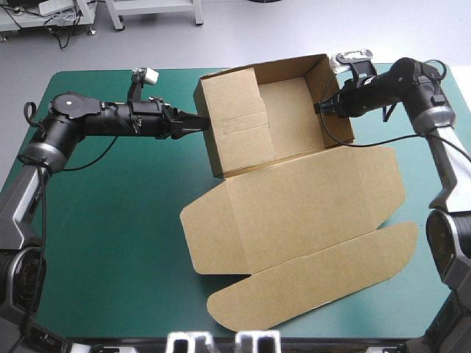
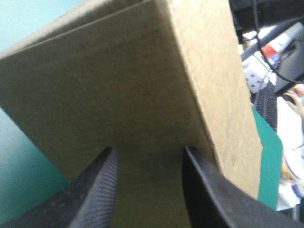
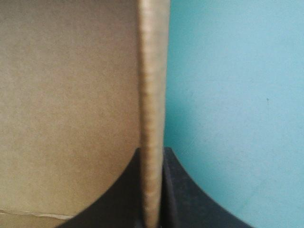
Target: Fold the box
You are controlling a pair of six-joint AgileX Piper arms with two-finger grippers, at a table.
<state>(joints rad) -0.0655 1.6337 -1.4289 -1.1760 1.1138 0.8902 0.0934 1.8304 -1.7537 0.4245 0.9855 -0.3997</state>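
Note:
The brown box (image 1: 294,198) is an open tray at the far middle of the table, walls raised, with its lid (image 1: 309,191) lying flat toward the front. My left gripper (image 1: 200,125) sits at the outside of the tray's left wall (image 1: 210,140). In the left wrist view its fingers (image 2: 102,190) stand apart against that brown wall (image 2: 118,71), holding nothing. My right gripper (image 1: 324,107) is on the tray's right wall (image 1: 335,103). In the right wrist view the wall's edge (image 3: 153,71) runs between the nearly closed fingers (image 3: 183,190).
The lid's long rounded flap (image 1: 316,279) lies flat near the table's front edge, and a side flap (image 1: 206,235) points left. The teal-green cover (image 1: 110,220) shows to the left of the box. The table's right edge is close behind my right arm.

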